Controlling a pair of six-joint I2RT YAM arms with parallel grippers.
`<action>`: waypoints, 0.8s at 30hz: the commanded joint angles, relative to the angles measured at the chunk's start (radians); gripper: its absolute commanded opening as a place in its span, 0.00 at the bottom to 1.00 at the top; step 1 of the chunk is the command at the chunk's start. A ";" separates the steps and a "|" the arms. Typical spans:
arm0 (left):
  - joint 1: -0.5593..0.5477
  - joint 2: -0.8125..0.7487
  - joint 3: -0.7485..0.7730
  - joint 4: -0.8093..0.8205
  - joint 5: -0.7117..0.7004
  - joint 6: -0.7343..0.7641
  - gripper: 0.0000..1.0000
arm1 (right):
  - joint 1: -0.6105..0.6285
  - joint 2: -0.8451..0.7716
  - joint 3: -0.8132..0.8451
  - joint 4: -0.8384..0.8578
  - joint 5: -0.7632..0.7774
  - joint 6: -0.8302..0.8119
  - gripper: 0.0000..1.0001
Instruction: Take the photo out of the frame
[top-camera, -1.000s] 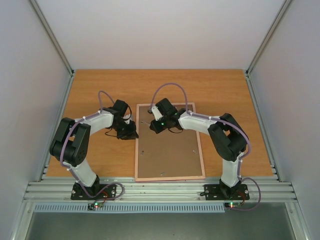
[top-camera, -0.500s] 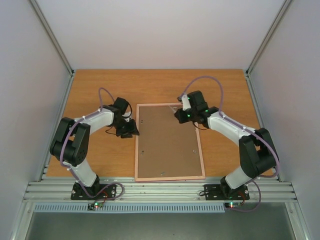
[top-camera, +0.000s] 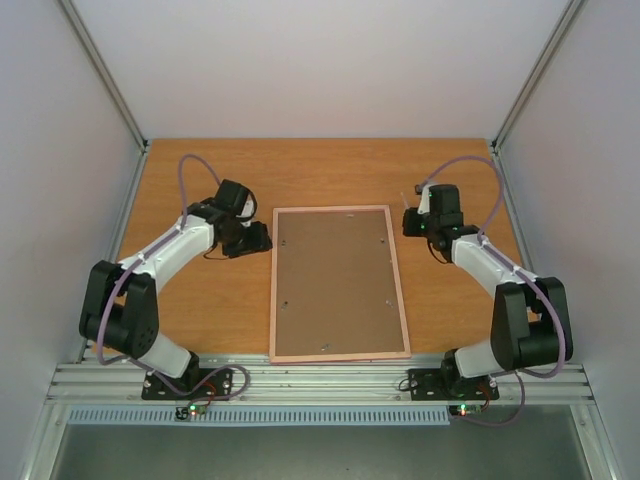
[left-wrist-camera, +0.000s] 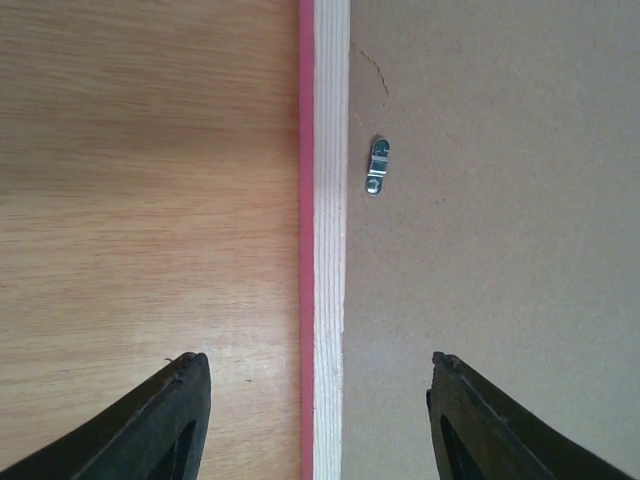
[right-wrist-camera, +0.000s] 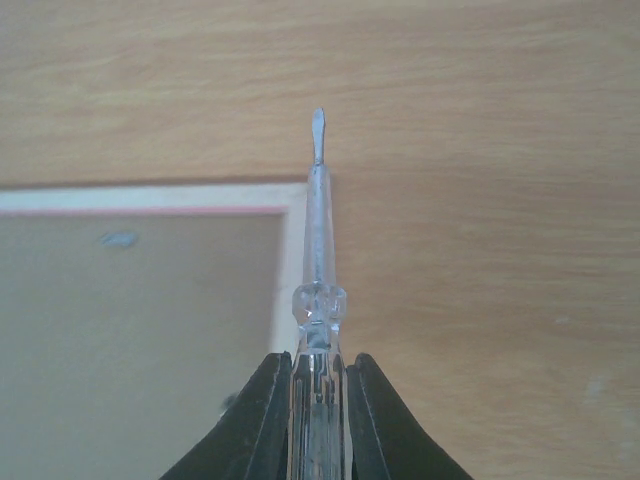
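Well, the frame lies back-up at the surface's near edge, photo hidden. Left claw hangs open, empty, over its rim; right claw pinches a screwdriver, likely to put it aside next.

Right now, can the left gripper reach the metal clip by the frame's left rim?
Probably yes: the open left gripper straddles the edge of the frame, and nothing covers the clip ahead.
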 joint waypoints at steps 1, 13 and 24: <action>0.003 -0.048 -0.023 -0.010 -0.067 0.028 0.60 | -0.088 0.054 -0.003 0.153 0.096 0.002 0.01; 0.020 -0.125 -0.098 -0.005 -0.081 0.011 0.62 | -0.319 0.275 0.107 0.124 0.041 0.004 0.07; 0.025 -0.138 -0.120 0.010 -0.073 0.003 0.61 | -0.334 0.347 0.144 0.034 0.064 -0.020 0.18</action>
